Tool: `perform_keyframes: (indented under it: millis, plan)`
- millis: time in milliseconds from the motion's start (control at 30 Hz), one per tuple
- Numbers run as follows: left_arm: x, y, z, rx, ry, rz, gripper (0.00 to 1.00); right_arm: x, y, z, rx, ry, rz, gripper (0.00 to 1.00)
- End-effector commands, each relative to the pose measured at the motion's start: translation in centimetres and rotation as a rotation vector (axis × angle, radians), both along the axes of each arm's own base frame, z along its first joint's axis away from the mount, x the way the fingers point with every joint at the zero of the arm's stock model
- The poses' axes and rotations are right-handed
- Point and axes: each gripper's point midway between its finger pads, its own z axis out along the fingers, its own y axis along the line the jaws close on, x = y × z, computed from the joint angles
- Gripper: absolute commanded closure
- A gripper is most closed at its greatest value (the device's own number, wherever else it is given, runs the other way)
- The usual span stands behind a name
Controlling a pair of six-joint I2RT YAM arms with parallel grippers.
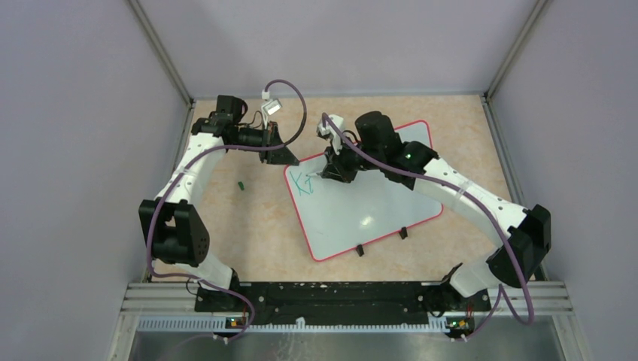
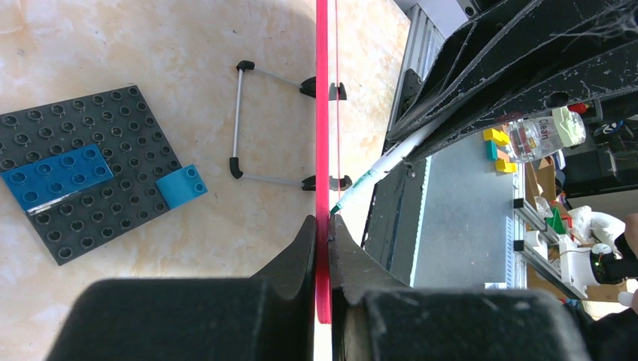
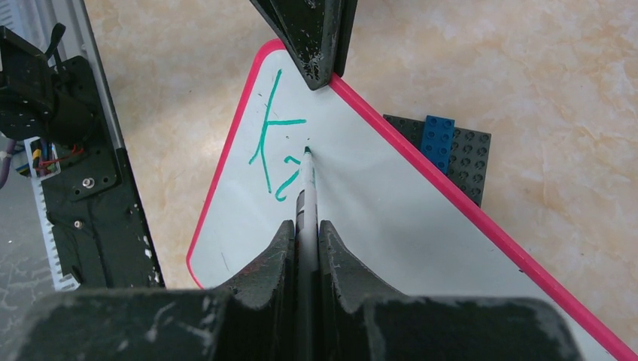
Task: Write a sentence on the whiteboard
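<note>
The whiteboard (image 1: pixel 369 203), white with a red-pink rim, lies tilted in the middle of the table. Teal-green lettering (image 1: pixel 304 185) near its far left corner reads "K" and the start of a second letter; it also shows in the right wrist view (image 3: pixel 272 147). My left gripper (image 1: pixel 282 156) is shut on the board's red rim (image 2: pixel 323 135) at the far left corner. My right gripper (image 1: pixel 336 171) is shut on a white marker (image 3: pixel 307 188) whose green tip touches the board right of the lettering. The marker also shows in the left wrist view (image 2: pixel 376 171).
A dark grey plate with blue bricks (image 2: pixel 79 177) lies under the board's far side, also in the right wrist view (image 3: pixel 451 147). A wire stand with two black clips (image 2: pixel 248 124) hangs on the board's edge. A small green object (image 1: pixel 241 184) lies left of the board.
</note>
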Motion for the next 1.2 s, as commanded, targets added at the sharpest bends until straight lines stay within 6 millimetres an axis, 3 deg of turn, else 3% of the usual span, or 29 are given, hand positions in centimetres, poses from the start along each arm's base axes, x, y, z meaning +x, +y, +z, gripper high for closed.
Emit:
perform_keyframes:
  millis: [0, 267, 600, 800, 1167]
  plan:
    - [-1.0, -0.8, 0.5, -0.017, 0.003, -0.033, 1.00, -0.1, -0.2, 1.2, 0.014, -0.027, 0.002, 1.00]
    - [-1.0, -0.8, 0.6, -0.017, 0.005, -0.035, 1.00, -0.3, -0.5, 1.4, 0.009, -0.029, 0.004, 1.00]
    - [-1.1, -0.9, 0.7, -0.017, 0.002, -0.036, 1.00, -0.7, -1.0, 4.7, 0.092, -0.048, 0.005, 1.00]
    - [-1.1, -0.9, 0.6, -0.015, 0.000, -0.035, 1.00, 0.0, -2.1, 3.0, 0.051, -0.040, -0.030, 1.00]
    - [-1.0, -0.9, 0.5, -0.013, 0.003, -0.035, 1.00, 0.3, -1.7, 1.5, 0.021, -0.021, -0.021, 1.00]
